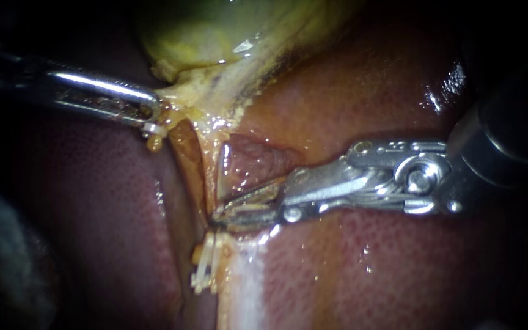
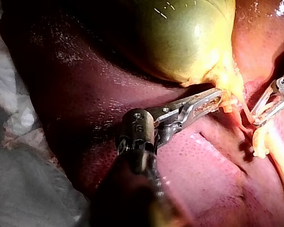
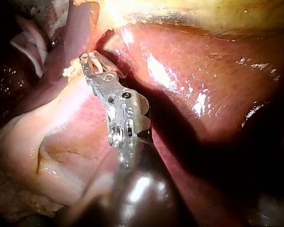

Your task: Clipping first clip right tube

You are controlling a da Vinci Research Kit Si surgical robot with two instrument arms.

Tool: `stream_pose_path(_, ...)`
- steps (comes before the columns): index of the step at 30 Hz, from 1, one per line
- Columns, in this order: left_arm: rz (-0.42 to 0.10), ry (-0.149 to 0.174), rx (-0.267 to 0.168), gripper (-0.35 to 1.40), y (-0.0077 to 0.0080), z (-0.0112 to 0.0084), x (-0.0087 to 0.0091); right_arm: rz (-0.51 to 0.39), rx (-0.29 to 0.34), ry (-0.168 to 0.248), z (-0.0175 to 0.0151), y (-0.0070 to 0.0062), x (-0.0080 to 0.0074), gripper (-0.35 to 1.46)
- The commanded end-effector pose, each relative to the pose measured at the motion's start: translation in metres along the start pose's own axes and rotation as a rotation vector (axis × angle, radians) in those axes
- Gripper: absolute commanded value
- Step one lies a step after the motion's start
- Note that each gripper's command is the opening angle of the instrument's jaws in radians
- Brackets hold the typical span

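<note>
My right instrument [image 1: 220, 215] comes in from the right, and its long jaws are part open with a clip between them, their tips at the lower end of the thin right tube [image 1: 209, 174], not yet around it. The same jaws [image 2: 254, 117] [image 3: 91, 62] show narrow beside the strand in both wrist views. The left tube [image 1: 183, 156] beside it is already clipped and cut. My left instrument [image 1: 156, 116] [image 2: 220, 98] is shut on the pale neck of the yellow-green gallbladder [image 1: 215, 30] [image 2: 189, 38], holding it taut.
Dark red liver [image 1: 368, 263] surrounds the site. Pale clips [image 1: 203, 269] [image 2: 259, 142] sit on tissue just below my right instrument's jaw tips. A small white piece [image 1: 153, 129] hangs at the left jaws' tip. White gauze [image 2: 19, 118] lies beside the liver.
</note>
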Motion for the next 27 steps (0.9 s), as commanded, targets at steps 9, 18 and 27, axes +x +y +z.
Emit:
stream_pose_path(9,0.000,0.000,0.000,-0.35,0.0000,0.0000,0.0000,0.001,0.014,0.035,0.0001,0.0003,-0.0003,0.49)
stream_pose_path(18,0.000,0.000,0.000,-0.35,0.0000,0.0000,0.0000,-0.010,0.005,0.039,0.0028,0.0016,-0.0015,0.50)
stream_pose_path(27,0.000,0.000,0.000,-0.35,0.0000,0.0000,0.0000,0.073,0.143,0.194,0.0059,0.0016,-0.0018,0.50)
